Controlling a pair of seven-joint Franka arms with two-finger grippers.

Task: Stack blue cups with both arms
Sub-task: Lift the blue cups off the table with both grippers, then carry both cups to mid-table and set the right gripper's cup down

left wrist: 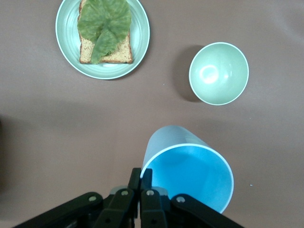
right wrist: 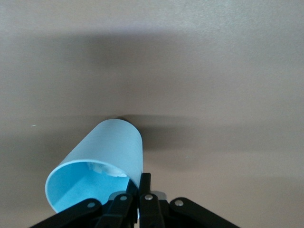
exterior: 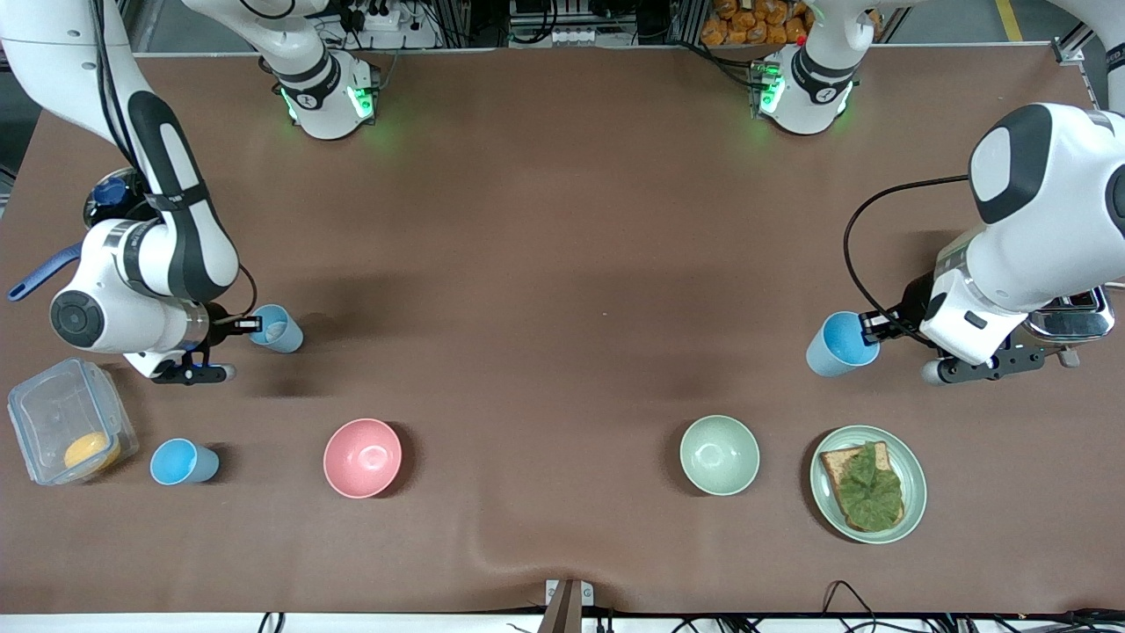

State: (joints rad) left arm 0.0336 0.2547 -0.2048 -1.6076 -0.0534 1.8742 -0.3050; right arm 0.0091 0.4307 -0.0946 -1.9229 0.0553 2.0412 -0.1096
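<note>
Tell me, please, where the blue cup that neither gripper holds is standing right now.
The free cup stands on the table at the right arm's end, between the plastic box and the pink bowl.

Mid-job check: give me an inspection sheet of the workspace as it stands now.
Surface: brown mat, rippled at the camera edge.
Job's things: three blue cups; one in the left gripper, one in the right gripper, loose blue cup beside the lidded tub.
Clutter: pink bowl, green bowl, plate with toast, toaster.
Grippers: both pinch a cup rim.
Cables: black cable on left arm.
Surroundings: snack packets above the table's edge.
</note>
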